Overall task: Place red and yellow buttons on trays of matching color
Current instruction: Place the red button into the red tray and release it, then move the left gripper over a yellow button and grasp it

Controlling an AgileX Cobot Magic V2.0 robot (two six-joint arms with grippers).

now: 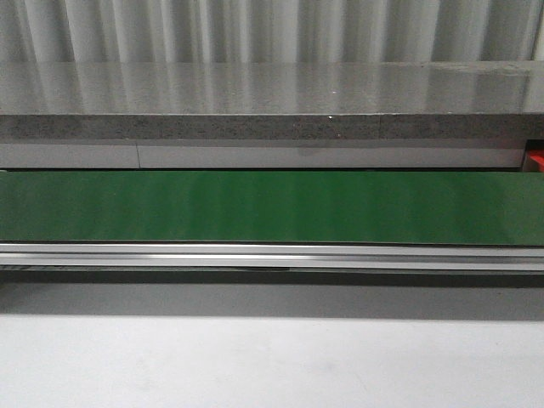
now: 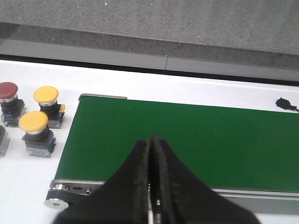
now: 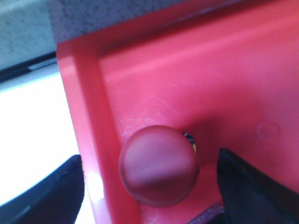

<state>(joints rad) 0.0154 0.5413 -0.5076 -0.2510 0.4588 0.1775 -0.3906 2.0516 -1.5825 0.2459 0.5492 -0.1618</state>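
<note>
2 yellow buttons (image 2: 39,108), 2 red buttons (image 2: 8,90)

Count, left wrist view: two yellow buttons, yellow button A (image 2: 46,95) and yellow button B (image 2: 33,122), on the white surface beside the belt end. One dark red button (image 2: 8,91) in the same cluster. One further item at the frame edge, cut off, kind not determinable.

Count, right wrist view: one red button (image 3: 159,165), inside one red tray (image 3: 224,84).

Belts: one green conveyor belt (image 1: 272,208).

Totals visible: yellow buttons 2; red buttons 2; red trays 1; belts 1.
</note>
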